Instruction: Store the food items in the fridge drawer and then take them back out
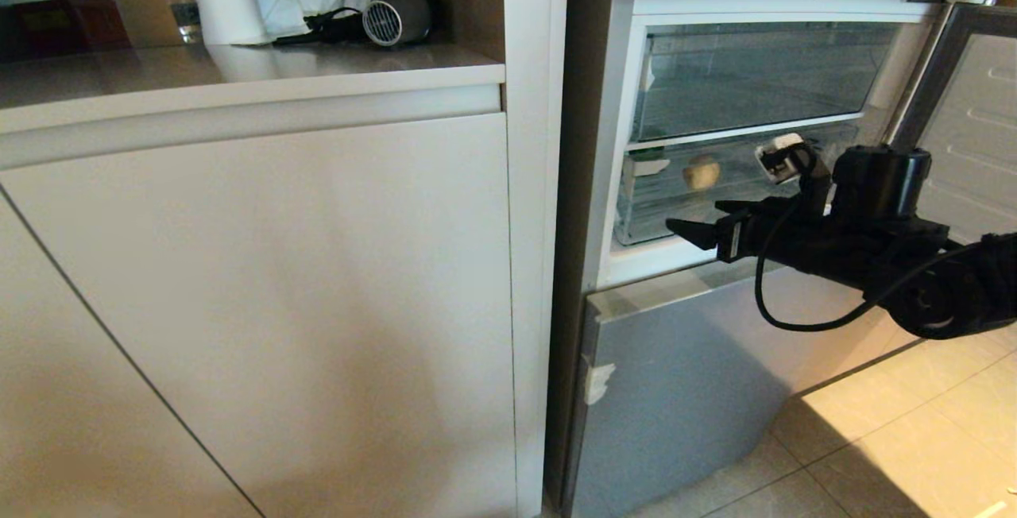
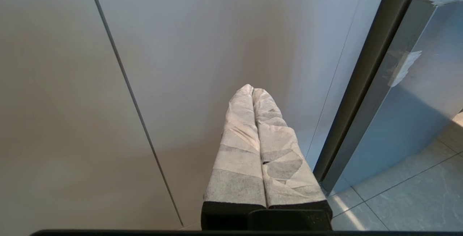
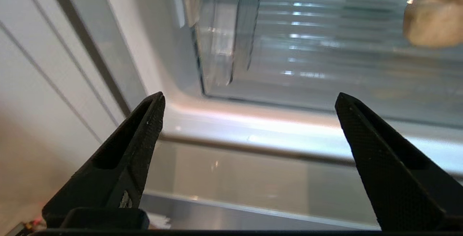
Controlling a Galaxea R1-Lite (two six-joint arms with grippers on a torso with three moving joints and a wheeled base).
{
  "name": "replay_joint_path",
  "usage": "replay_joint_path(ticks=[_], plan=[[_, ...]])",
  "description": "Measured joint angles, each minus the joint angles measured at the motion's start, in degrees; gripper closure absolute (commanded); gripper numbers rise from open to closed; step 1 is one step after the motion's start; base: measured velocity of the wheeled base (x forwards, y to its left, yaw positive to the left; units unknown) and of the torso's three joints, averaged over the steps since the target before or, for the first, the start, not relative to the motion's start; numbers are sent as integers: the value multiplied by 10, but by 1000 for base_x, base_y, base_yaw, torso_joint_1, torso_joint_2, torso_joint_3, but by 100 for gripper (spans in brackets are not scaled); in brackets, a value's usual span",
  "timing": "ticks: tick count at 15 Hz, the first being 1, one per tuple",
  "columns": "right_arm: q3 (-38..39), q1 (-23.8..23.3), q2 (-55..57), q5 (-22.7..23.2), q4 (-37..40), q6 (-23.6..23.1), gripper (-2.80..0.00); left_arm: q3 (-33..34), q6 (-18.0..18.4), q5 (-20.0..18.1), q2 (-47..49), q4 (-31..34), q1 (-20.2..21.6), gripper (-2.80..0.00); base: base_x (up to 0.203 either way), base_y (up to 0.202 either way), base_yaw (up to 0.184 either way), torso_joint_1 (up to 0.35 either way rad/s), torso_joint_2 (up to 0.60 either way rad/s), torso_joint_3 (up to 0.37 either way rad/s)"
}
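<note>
A: Two clear plastic bins sit stacked inside the open fridge, the upper one smooth, the lower one ribbed. What is in the lower clear bin [image 1: 659, 208]?

B: A golden-brown lump [image 1: 701, 173], roundish and matte, rests inside that bin, toward its back. It could be a bread roll or a potato; through the ribbed plastic I cannot tell which. A patch of green [image 1: 653, 154] shows at the bin's upper left corner, too hidden to name.

A: Where is the right gripper [image 1: 703, 220] relative to that bin?

B: Just in front of the bin's lower front wall, outside it. The lump lies above and beyond the fingertips, well apart from them. From the right wrist view, the two black fingers [image 3: 134, 145] are tapered wedges with a fine cross-hatched grip texture. They are spread wide, with nothing between them.

A: How is the arm posed?

B: The black right arm reaches in from the right, roughly level, with a cable looping beneath it.

A: And the left gripper [image 2: 253, 90]?

B: It is below and left of the bin, facing a plain cream cabinet panel [image 2: 199, 47]. Its fingers, wrapped in white fabric tape, are pressed together, holding nothing. A matte silver-blue front [image 1: 683, 375] sits under the bin, with a scrap of white tape on its left edge.
</note>
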Motion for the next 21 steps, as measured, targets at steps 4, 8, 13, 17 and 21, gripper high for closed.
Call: replay_joint_path(ticks=[4,8,13,17,21], plan=[[-47,11,25,-2,0,0,-280,0,0,0,0,0,0,0,0,0,0,0,0,0],[-89,18,57,-10,0,1,-280,0,0,0,0,0,0,0,0,0,0,0,0,0],[-126,27,82,-25,0,3,-280,0,0,0,0,0,0,0,0,0,0,0,0,0],[-153,31,101,-31,0,4,-280,0,0,0,0,0,0,0,0,0,0,0,0,0],[-170,45,117,-41,0,5,-280,0,0,0,0,0,0,0,0,0,0,0,0,0]])
